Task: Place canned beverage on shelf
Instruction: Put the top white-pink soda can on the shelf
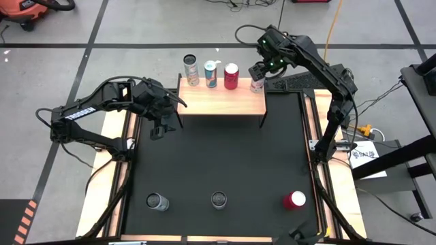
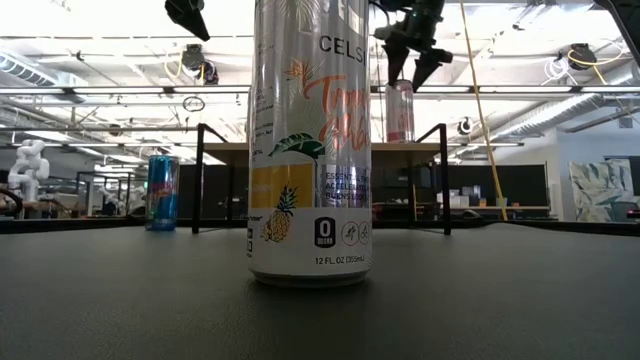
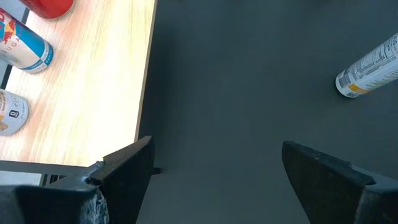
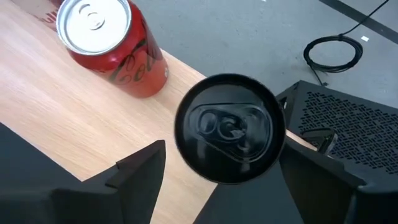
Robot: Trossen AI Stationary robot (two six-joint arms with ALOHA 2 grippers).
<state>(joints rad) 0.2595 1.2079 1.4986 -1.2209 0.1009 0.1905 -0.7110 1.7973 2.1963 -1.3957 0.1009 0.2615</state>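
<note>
Now the right hand hangs wide over the black-topped can at the shelf's far right corner (clear of it); lift straight up. Left hand waits wide.

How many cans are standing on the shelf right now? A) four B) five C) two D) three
A: on the shelf, the high view shows four cans along the back edge: a pale can, a blue-and-white can, a red can, and a fourth can at the right end under the right gripper.
</note>
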